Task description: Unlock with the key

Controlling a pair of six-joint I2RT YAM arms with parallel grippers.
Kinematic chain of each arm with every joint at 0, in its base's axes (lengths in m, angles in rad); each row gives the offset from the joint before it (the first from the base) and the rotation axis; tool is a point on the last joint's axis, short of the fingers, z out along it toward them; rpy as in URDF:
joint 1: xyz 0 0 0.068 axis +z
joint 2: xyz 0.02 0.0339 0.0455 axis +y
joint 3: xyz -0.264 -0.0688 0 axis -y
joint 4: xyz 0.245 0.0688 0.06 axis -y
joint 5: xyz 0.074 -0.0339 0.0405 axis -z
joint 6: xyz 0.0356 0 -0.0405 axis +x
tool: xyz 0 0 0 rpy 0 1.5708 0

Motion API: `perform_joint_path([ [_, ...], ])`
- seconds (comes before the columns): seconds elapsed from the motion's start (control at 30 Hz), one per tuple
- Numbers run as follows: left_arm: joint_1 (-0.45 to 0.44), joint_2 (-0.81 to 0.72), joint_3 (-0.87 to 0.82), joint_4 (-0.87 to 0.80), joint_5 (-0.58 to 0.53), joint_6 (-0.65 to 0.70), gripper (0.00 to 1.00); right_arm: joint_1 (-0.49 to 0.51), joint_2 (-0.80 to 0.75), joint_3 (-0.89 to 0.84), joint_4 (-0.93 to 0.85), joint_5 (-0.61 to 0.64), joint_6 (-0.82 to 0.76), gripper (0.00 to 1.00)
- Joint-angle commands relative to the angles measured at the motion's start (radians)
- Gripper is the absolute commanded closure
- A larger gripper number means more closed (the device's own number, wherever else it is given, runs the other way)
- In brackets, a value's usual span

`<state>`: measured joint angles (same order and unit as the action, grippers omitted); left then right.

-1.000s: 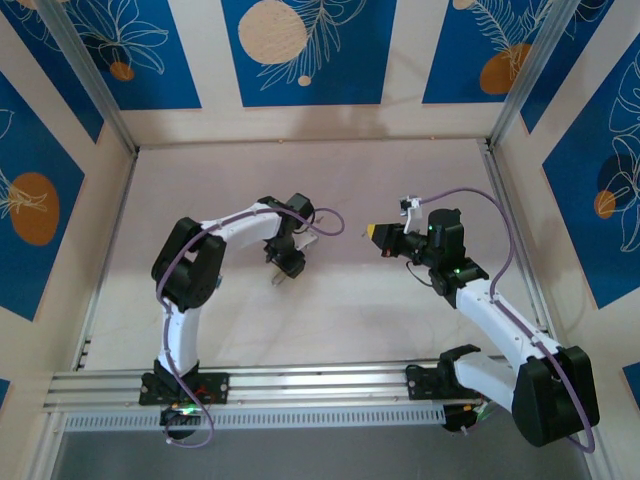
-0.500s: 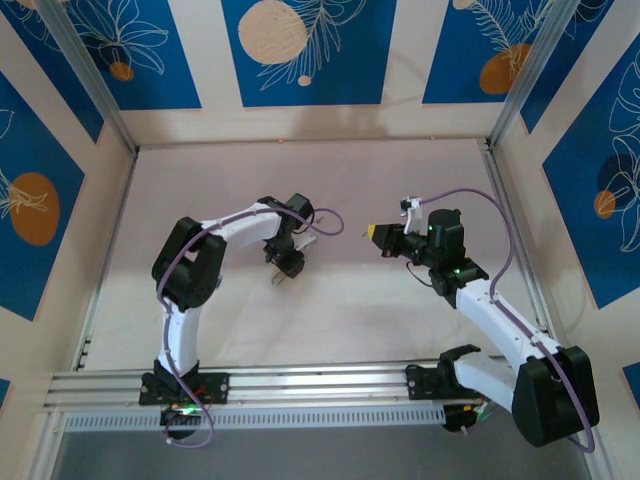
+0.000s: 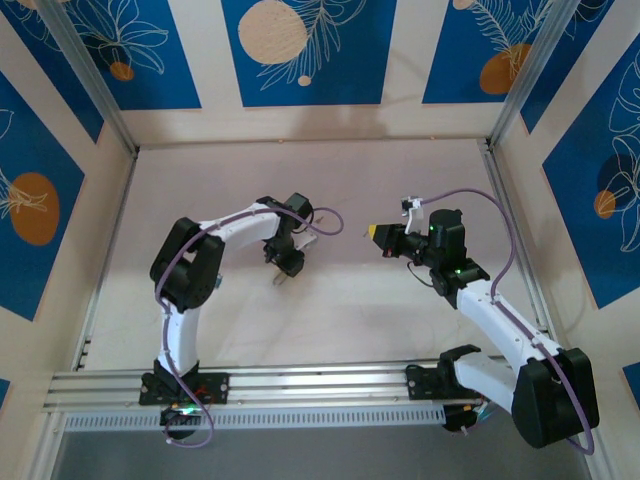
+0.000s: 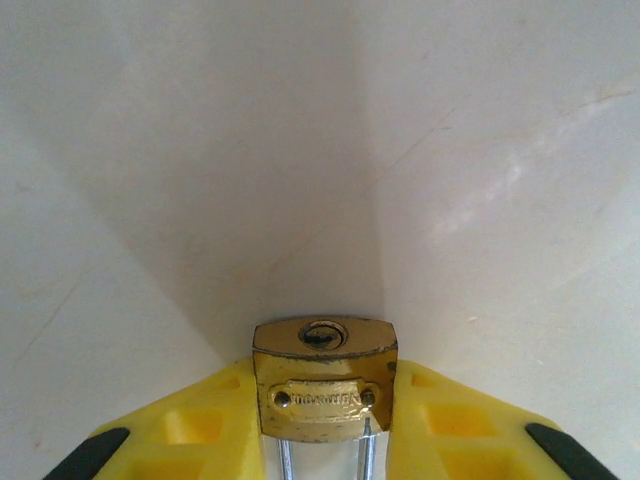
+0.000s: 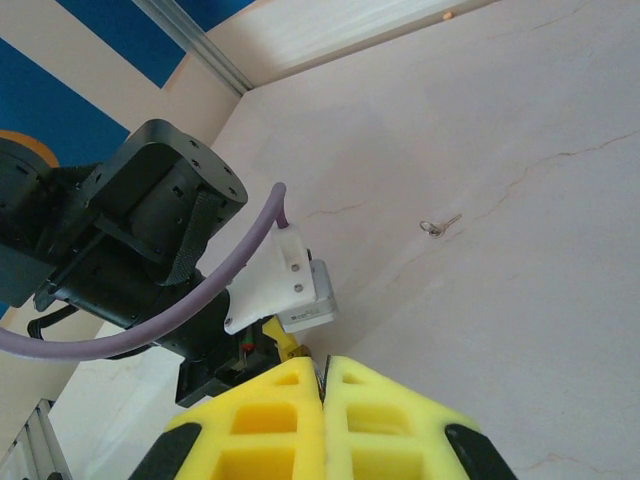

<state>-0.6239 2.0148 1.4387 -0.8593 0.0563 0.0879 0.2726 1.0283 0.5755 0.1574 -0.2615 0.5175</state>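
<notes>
A small brass padlock sits between the yellow fingers of my left gripper, which is shut on its body. Its keyhole faces away from the wrist and its silver shackle points back between the fingers. From above, the left gripper hovers low over the table's middle with the padlock at its tip. My right gripper is to the right of it, pointing left. In the right wrist view the right gripper is shut, and a thin dark sliver of the key shows pinched at the fingertips.
A small silvery key on a ring lies loose on the pale table beyond the right gripper. The left arm's black wrist with its purple cable is close in front of the right fingers. Aluminium rails and patterned walls enclose the table.
The left gripper's jaws have narrowed onto the padlock, and that arm has stayed in place. The right arm has stayed in place with its jaws shut.
</notes>
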Motion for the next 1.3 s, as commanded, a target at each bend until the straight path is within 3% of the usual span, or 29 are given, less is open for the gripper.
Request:
perform_joint_path([
  [0.0,-0.007,-0.074,-0.005,0.038,0.063,0.002,0.78,-0.003,-0.019,0.006,-0.022,-0.001,0.002,0.98],
  [0.3,-0.054,-0.225,-0.077,0.277,0.147,0.02,0.79,0.019,-0.005,0.05,-0.083,0.073,0.048,0.98],
  [0.77,-0.206,-0.484,-0.455,0.936,-0.061,0.195,0.79,0.131,-0.021,0.093,-0.158,0.317,0.182,0.98],
  [1.0,-0.255,-0.52,-0.511,1.028,-0.118,0.243,0.79,0.186,-0.004,0.106,-0.145,0.332,0.281,0.98],
  [1.27,-0.268,-0.544,-0.529,1.054,-0.14,0.253,0.79,0.261,0.02,0.095,-0.102,0.382,0.292,0.99],
])
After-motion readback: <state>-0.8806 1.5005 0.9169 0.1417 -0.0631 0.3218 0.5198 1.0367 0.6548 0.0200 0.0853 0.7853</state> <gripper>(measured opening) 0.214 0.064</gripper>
